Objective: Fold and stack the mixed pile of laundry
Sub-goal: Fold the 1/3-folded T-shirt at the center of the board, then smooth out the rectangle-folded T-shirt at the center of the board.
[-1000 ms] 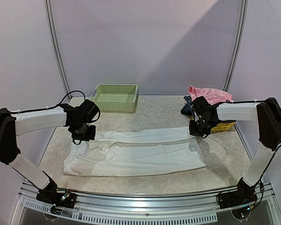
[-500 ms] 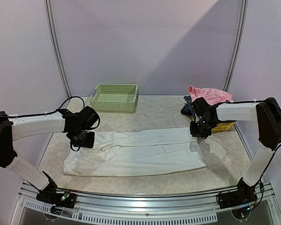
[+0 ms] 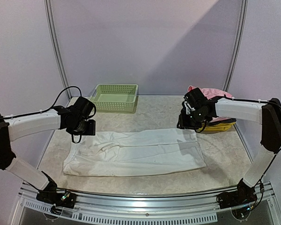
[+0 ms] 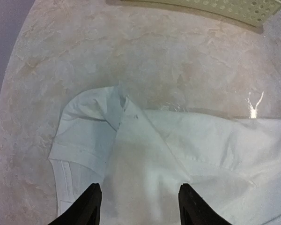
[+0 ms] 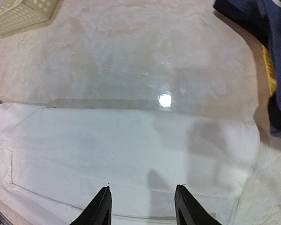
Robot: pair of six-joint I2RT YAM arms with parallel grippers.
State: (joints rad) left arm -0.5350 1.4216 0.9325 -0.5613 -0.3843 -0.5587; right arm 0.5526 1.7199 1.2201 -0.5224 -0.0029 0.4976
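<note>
White garment (image 3: 136,152) spread long and flat across the middle of the desk (image 3: 154,110), one long crease along it, left end rumpled with a corner flap turned over. Left gripper (image 4: 139,199) released, jaws apart and empty, poised over that rumpled left end. Right gripper (image 5: 143,192) likewise released, jaws apart over the smooth right end, nothing between the fingers. No contact with the cloth for either. Pink piece (image 3: 210,93) at the far right of the desk, heaped on dark blue and yellow clothes (image 5: 276,42), just behind the right gripper. Green basket (image 3: 114,97) at the back left, apart from the white garment.
</note>
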